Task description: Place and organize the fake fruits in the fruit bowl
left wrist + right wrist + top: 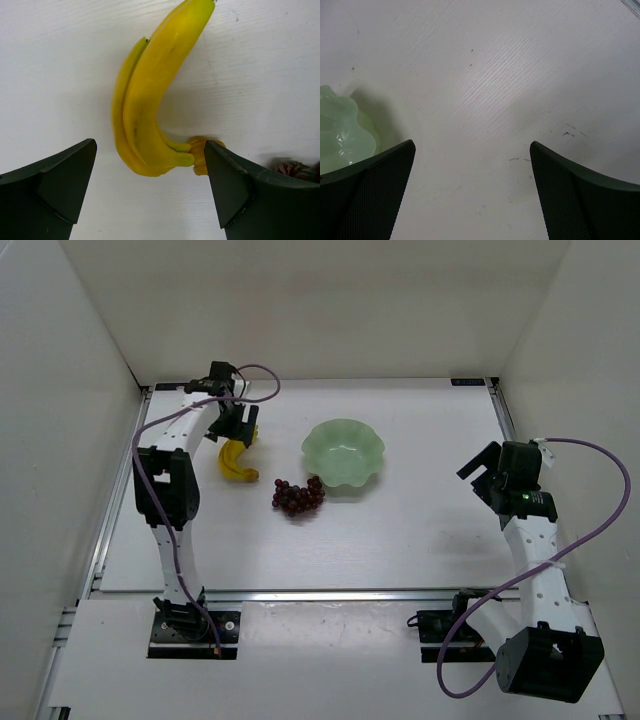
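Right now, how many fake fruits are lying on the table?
2: the banana bunch beneath the left hand, and the grapes beside the bowl. None seems hidden.

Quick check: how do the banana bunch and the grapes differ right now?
The banana bunch is yellow, long and curved; the grapes are a dark, rounded cluster. The banana bunch lies farther from the bowl, under the open left claw; the grapes sit right by its rim, no claw near. Both lie on the table, outside the bowl.
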`<state>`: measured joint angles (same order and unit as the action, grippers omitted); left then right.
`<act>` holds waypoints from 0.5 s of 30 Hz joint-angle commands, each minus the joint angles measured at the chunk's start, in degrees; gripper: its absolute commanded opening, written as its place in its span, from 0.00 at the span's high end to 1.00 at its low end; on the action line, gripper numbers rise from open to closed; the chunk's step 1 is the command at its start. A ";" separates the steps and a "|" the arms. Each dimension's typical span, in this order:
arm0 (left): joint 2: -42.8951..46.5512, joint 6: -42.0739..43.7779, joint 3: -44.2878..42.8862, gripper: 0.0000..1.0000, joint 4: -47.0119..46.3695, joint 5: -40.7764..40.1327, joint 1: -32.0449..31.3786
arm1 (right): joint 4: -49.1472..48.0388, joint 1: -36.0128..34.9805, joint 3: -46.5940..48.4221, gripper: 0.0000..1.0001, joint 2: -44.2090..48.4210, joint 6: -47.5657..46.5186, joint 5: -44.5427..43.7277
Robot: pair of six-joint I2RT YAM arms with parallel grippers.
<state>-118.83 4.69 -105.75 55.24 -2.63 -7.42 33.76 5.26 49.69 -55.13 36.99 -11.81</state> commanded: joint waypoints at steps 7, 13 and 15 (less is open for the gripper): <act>-8.34 -0.82 -6.21 0.00 2.23 -11.69 -1.46 | -0.01 0.19 2.86 0.01 -0.59 -1.49 0.21; -9.50 -0.21 -6.92 0.13 2.85 -9.86 -1.46 | 0.52 0.19 2.87 0.01 -0.59 -2.01 -0.40; -8.89 -0.21 -6.92 0.30 3.37 -8.71 -1.46 | 0.52 0.19 2.87 0.01 -0.59 -2.01 -0.40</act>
<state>-131.66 4.29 -110.61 58.00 -11.84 -8.86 34.06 5.26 50.19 -55.66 35.79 -11.84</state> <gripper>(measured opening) 0.740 0.992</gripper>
